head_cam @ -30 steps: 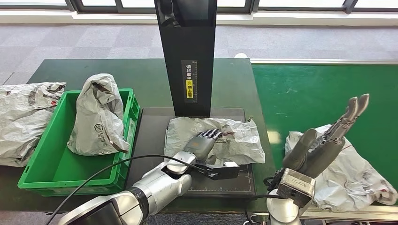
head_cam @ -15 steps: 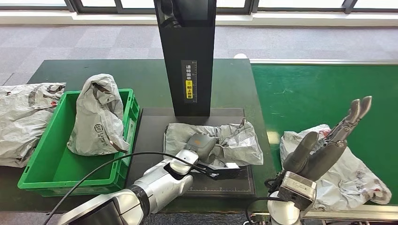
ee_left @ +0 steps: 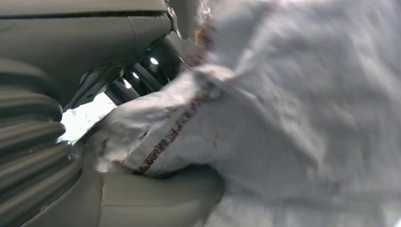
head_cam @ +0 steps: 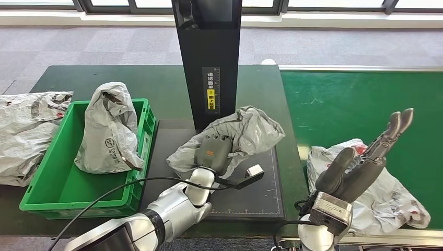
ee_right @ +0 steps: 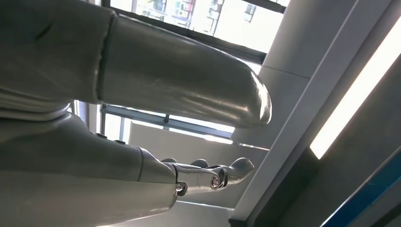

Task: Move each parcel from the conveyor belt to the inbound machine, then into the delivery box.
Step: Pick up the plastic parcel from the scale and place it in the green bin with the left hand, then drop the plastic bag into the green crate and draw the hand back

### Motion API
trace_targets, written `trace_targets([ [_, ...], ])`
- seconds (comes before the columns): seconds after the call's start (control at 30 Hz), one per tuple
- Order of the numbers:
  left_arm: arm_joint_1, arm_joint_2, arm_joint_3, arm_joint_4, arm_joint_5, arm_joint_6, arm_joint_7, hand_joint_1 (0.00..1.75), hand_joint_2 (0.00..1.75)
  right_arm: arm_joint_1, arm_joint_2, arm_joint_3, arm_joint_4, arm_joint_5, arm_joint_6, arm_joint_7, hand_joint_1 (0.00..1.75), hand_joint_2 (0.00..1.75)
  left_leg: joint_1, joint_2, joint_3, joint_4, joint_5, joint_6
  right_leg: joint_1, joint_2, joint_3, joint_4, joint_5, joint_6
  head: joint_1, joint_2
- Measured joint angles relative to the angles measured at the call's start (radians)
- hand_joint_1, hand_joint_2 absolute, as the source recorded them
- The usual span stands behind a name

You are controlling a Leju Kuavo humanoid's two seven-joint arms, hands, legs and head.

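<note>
1. On the black scanner plate [head_cam: 261,198], dead centre, the left hand [head_cam: 213,152] grips a grey parcel [head_cam: 245,130], fingers [ee_left: 142,80] closed on it, bunched up off the plate.
2. Right hand [head_cam: 365,157] at 4 o'clock, fingers spread, holding nothing, over another parcel [head_cam: 397,198] on the conveyor belt [head_cam: 355,99].
3. Green delivery box [head_cam: 47,178] at 9 o'clock holds one bag [head_cam: 107,130].

The black upright column [head_cam: 208,63] of the inbound machine is carrying a vertical label [head_cam: 210,89], white and yellow characters too small to read. The grey parcel [head_cam: 107,130] in the green crate [head_cam: 52,172] is showing an illegible round dark logo.
</note>
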Motion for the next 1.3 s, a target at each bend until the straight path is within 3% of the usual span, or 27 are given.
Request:
trace_targets([
  [0.13,0.011,0.021,0.017,-0.063,-0.158,0.056,0.039,1.75,1.75,0.000,0.000,0.000,0.000,0.000,0.000,0.000,0.00,0.00,0.000,-0.001,-0.001,0.000,0.000,0.000,0.000,-0.001,-0.001,0.000,0.000,0.000,0.000,0.000],
  [0.27,0.063,0.049,0.144,-0.229,-0.407,0.061,0.014,1.75,1.75,0.000,0.000,0.000,0.000,-0.002,0.001,0.000,0.00,0.00,0.000,-0.002,-0.002,0.000,0.000,0.000,0.000,-0.002,-0.002,0.000,0.000,0.000,0.000,0.000],
  [0.47,0.109,0.104,0.247,-0.451,-0.416,0.062,0.031,1.75,1.75,0.000,0.000,0.000,0.001,-0.014,0.001,0.000,0.00,0.00,0.000,-0.002,-0.003,0.000,0.000,0.000,0.000,-0.003,-0.002,0.000,0.000,0.000,0.000,0.000],
  [0.9,0.166,0.192,0.325,-0.751,-0.416,0.062,0.049,1.75,1.75,0.000,0.000,0.000,0.001,-0.018,0.001,0.000,0.00,0.00,0.000,-0.003,-0.004,0.000,0.001,0.000,0.000,-0.003,-0.003,0.000,0.000,0.000,0.000,0.000],
  [1.13,0.241,0.244,0.493,-0.973,-0.416,0.062,-0.047,1.75,1.75,0.000,0.000,0.000,0.001,-0.031,0.000,0.000,0.00,0.00,0.001,-0.002,-0.004,0.000,0.001,-0.001,0.001,-0.002,-0.003,0.001,0.000,0.000,0.000,0.000],
  [1.3,0.326,0.228,0.686,-1.135,-0.416,0.062,-0.228,1.75,1.75,0.001,0.000,-0.003,0.001,-0.041,0.000,0.000,0.00,0.00,0.001,-0.001,-0.004,0.000,0.001,-0.001,0.001,-0.002,-0.004,0.001,-0.001,-0.001,0.000,0.000],
])
